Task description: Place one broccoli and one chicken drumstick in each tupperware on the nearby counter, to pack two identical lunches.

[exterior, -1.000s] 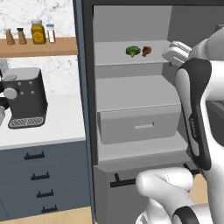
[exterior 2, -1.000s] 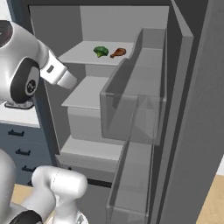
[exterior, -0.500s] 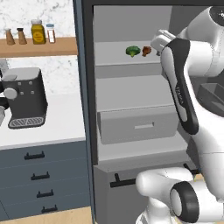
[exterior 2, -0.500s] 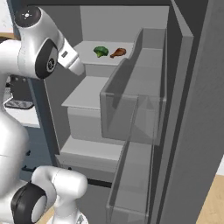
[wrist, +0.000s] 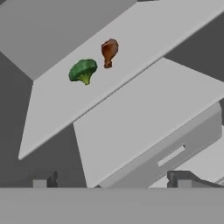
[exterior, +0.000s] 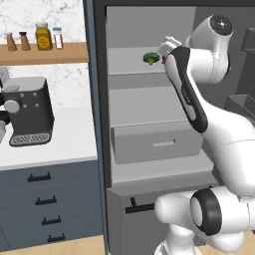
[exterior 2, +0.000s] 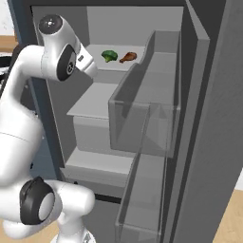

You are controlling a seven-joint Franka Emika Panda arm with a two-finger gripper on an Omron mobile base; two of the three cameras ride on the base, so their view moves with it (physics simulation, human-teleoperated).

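One broccoli [wrist: 82,71] and one chicken drumstick [wrist: 109,51] lie side by side on the upper shelf of the open fridge. The right base view has the broccoli [exterior 2: 109,55] left of the drumstick [exterior 2: 128,57]. From the left base the broccoli [exterior: 151,58] sits just left of my hand. My gripper [wrist: 111,180] is open and holds nothing. It hovers in front of that shelf, a short way from both foods. The tupperware is out of view. The white counter [exterior: 64,144] runs left of the fridge.
A black coffee machine [exterior: 27,112] stands on the counter, under a wooden shelf [exterior: 45,50] with jars. Below the food shelf are a second shelf [wrist: 144,118] and a drawer [exterior: 157,144]. The open fridge door with clear bins [exterior 2: 142,128] stands to the right.
The arm has swung up and forward, bringing the hand closer to the upper shelf. The foods have not moved, and the gripper stays open.
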